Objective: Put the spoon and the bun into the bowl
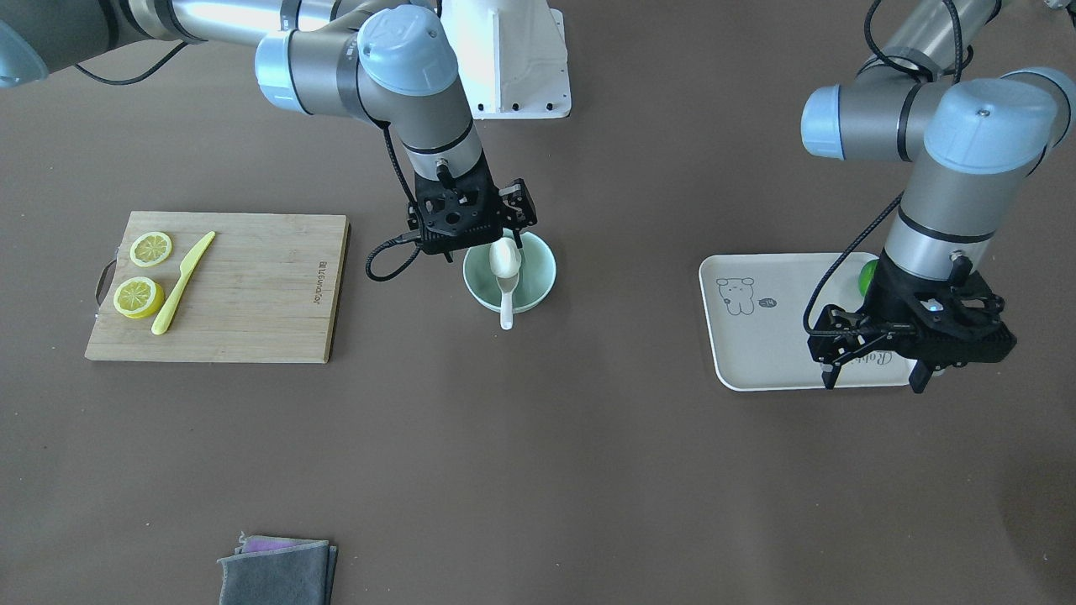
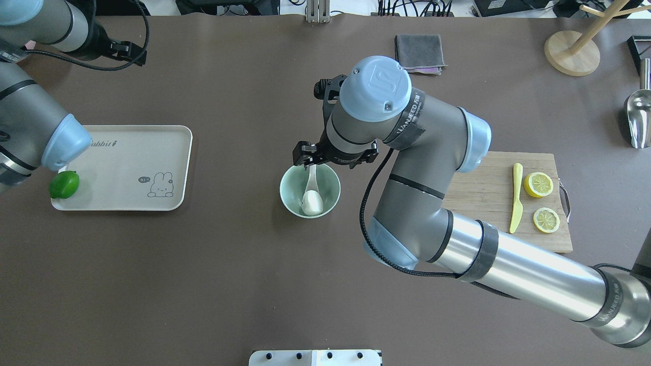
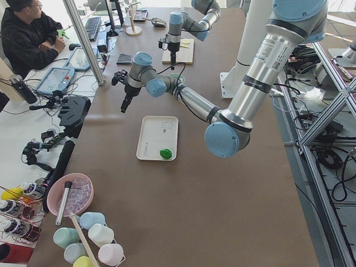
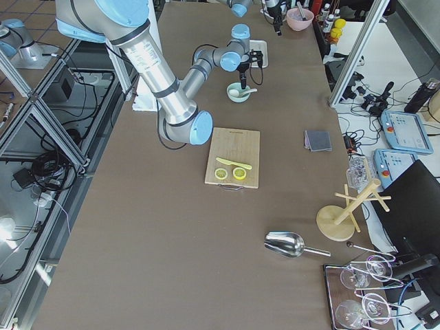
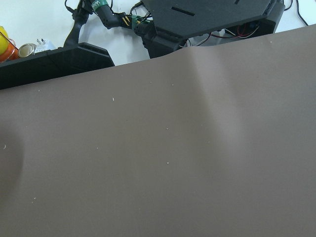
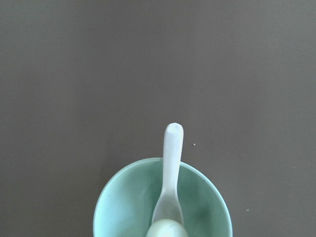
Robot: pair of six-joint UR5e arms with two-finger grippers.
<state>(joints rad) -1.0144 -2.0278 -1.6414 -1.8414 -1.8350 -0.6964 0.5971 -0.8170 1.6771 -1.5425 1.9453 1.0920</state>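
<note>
Near the "Rabbit" tray [image 1: 756, 353], left fingers [image 1: 920, 376] apart; by the bowl [image 1: 542, 281], right fingers [image 1: 519, 239] likewise.

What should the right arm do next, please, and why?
Probably lift the right gripper straight up and clear: the bun and the spoon already lie in the bowl, the handle leaning over its rim, so a sideways move might catch it.

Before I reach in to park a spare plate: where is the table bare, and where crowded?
Bare: the wide stretch between the pale mint-green bowl and the cream rectangular tray, and the strip between the wooden cutting board and the folded grey cloth. Crowded: over the bowl, where the right gripper hangs, and the tray's corner under the left gripper.
</note>
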